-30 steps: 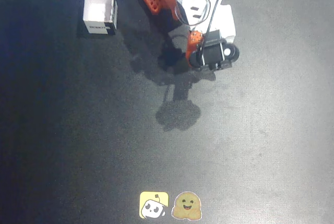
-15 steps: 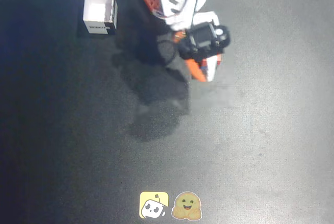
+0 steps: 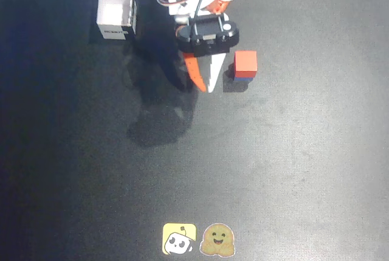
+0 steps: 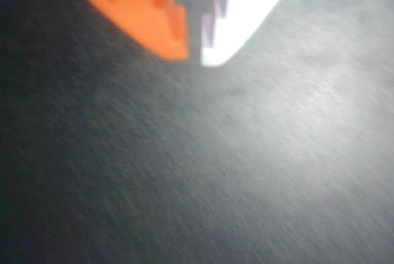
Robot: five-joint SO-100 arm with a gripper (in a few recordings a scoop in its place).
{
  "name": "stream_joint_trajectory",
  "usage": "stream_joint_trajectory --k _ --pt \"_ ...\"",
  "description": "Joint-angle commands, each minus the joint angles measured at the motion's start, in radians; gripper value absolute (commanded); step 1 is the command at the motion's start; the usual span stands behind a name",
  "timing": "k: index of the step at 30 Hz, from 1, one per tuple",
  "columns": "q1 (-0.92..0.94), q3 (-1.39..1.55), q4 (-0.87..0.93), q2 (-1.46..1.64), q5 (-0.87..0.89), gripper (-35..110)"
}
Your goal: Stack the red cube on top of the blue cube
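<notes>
In the overhead view the red cube (image 3: 245, 63) sits squarely on the blue cube (image 3: 242, 79), of which just a thin blue edge shows below it; the stack stands in the upper middle of the frame, a little right of centre, on the dark table (image 3: 292, 163). Half a second ago this spot was covered by the arm's wrist, and a second ago too, though bits of both cubes showed at the fingers half a second ago. The arm has since swung toward the left of the frame, and the gripper (image 3: 203, 84) now lies just left of the stack, apart from it, its tips pointing toward the bottom of the frame. Its orange finger (image 3: 193, 73) and white finger (image 3: 214, 73) lie pressed nearly together with nothing between them; the wrist view agrees, showing the gripper (image 4: 195, 58) tips with only a narrow slit between them, above bare blurred table (image 4: 246, 178).

The white open box (image 3: 115, 13) stays in the upper left, and the two stickers (image 3: 198, 240) stay at the bottom edge, unchanged across the frames.
</notes>
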Motion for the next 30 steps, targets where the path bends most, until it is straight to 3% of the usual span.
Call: stream_joint_trajectory --k 1,6,14,18,30 --pt "0.023 0.025 0.002 0.006 -0.008 0" --pt "0.035 0.049 0.051 0.005 -0.011 0" --pt "0.100 0.049 0.390 0.005 -0.026 0" --pt "0.123 0.049 0.388 0.003 -0.112 0" --pt "0.124 0.049 0.388 0.003 -0.114 0"
